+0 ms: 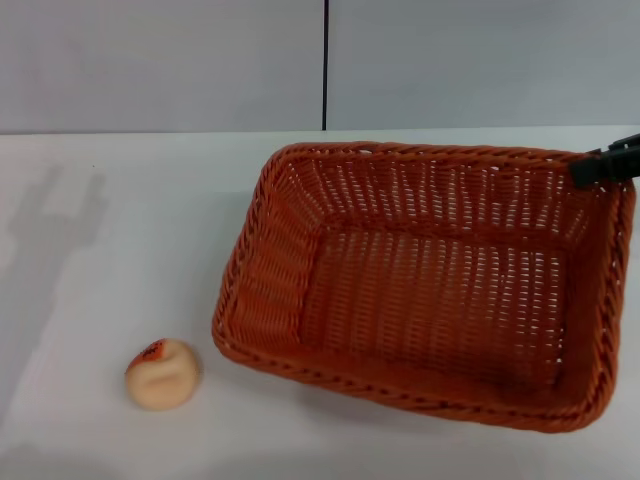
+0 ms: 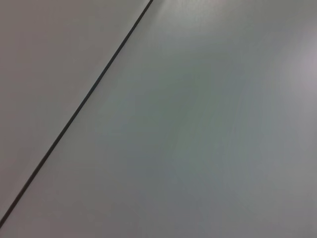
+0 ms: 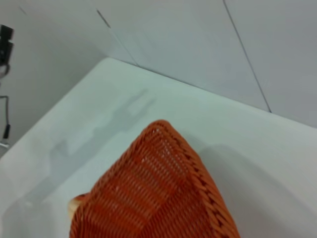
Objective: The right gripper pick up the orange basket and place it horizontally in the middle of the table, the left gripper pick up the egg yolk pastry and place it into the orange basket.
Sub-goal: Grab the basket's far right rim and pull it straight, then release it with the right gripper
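Soft, even light falls on my table (image 1: 120, 250), with a faint claw-shaped shadow at the head view's left. My left wrist view shows only dim grey wall (image 2: 208, 129) crossed by a dark diagonal seam.

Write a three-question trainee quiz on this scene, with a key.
1. True or false: the pastry lies inside the basket.
2. The right gripper is at which part of the basket? A) far right corner of the rim B) near left corner C) middle of the floor
3. Fill in: the basket is held above the white ____.

Key
1. False: it lies on the table, apart from the basket, off its near left corner.
2. A.
3. Table.
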### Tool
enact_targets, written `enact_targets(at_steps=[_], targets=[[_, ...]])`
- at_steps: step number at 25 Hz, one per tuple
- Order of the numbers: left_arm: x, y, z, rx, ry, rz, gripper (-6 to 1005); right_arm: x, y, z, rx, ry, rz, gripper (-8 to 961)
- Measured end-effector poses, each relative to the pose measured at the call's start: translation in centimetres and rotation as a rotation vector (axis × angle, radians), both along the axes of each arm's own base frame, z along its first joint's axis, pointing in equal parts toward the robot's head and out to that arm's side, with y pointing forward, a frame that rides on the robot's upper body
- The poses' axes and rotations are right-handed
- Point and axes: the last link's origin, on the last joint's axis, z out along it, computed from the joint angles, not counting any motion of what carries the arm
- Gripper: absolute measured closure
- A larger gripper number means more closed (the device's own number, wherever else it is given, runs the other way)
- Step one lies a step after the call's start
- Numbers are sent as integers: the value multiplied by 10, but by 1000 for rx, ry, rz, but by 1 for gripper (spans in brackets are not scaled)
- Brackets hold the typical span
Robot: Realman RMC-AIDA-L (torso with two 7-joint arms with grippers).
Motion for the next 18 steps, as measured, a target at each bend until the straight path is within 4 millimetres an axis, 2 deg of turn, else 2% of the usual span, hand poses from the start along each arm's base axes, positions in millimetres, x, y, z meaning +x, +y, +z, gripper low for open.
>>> enact_targets(at_steps=[12, 18], targets=[[0, 0, 0, -2, -3, 1, 359, 2, -9, 20, -18, -1, 115, 772], [0, 0, -1, -2, -3, 2, 359, 3, -13, 17, -47, 2, 170, 772]])
